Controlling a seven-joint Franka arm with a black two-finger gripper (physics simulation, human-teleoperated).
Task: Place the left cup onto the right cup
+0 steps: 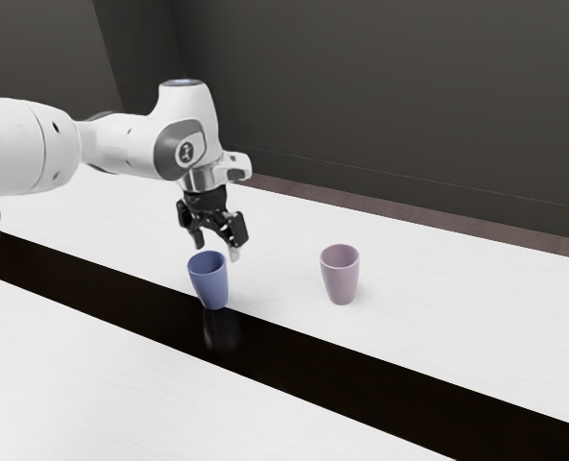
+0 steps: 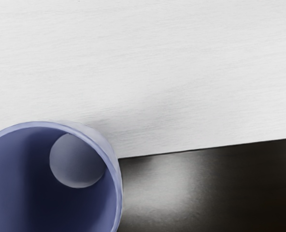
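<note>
Room: dark grey wall behind the setup, plain, with a brownish strip running where it meets the far edge of the bench.

Bench: white, faint grain. One glossy black band crosses it diagonally, from the exterior view's left down toward its lower right. The wrist view shows the same white surface and the band, with a soft sheen on the black.

Arm: one, white, entering from the exterior view's left, wrist bent downward.

End effector: black, pointing down, fingers apart, nothing between them. It hangs just above the blue cup's rim; whether a fingertip touches the rim cannot be told.

Cups: two in total, one blue, one mauve, no handles.
- Blue cup: upright, long axis vertical, mouth up, body tapering to a narrower base. It stands at the band's far edge, where white meets black, and its reflection lies in the gloss below it. In the wrist view the camera looks down into its mouth; the pale round bottom shows inside.
- Mauve cup: upright, long axis vertical, mouth up, same tapered form. It stands on the white surface, to the exterior view's right of the blue cup, apart from it.
</note>
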